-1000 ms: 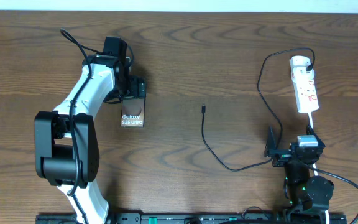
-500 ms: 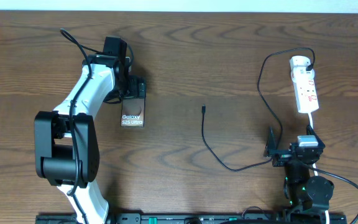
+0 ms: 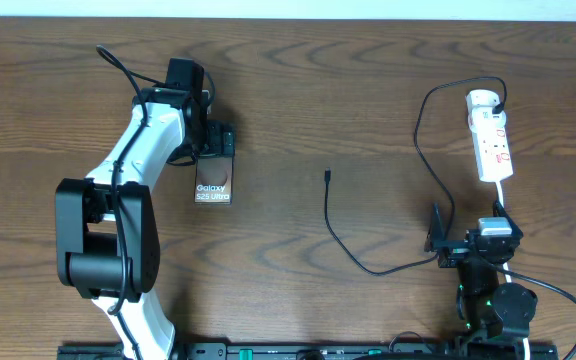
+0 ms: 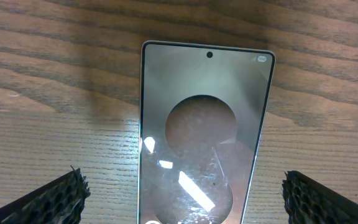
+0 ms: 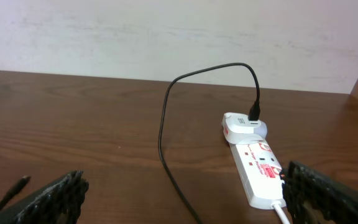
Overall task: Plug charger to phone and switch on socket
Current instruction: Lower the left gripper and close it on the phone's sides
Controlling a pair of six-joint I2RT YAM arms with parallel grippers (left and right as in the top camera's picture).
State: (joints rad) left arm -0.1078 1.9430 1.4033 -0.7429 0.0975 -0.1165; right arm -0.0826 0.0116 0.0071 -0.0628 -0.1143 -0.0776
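Observation:
The phone (image 3: 213, 185) lies flat on the table at the left, "Galaxy" lettering showing; in the left wrist view its glossy face (image 4: 202, 134) fills the middle. My left gripper (image 3: 213, 143) is open, its fingers (image 4: 188, 198) wide on either side of the phone's far end, not touching it. The charger cable (image 3: 340, 240) runs from the socket's black plug across the table to its connector tip (image 3: 328, 174) mid-table; the right wrist view shows it (image 5: 164, 134) too. The white socket (image 3: 491, 137) lies at the right. My right gripper (image 3: 468, 245) is open and empty near the front edge, the socket (image 5: 257, 161) ahead of it.
A white lead runs from the socket's near end toward the right arm's base (image 3: 495, 305). The left arm's white links (image 3: 133, 160) stretch from the front left to the phone. A pale wall (image 5: 166, 31) stands behind the table's far edge.

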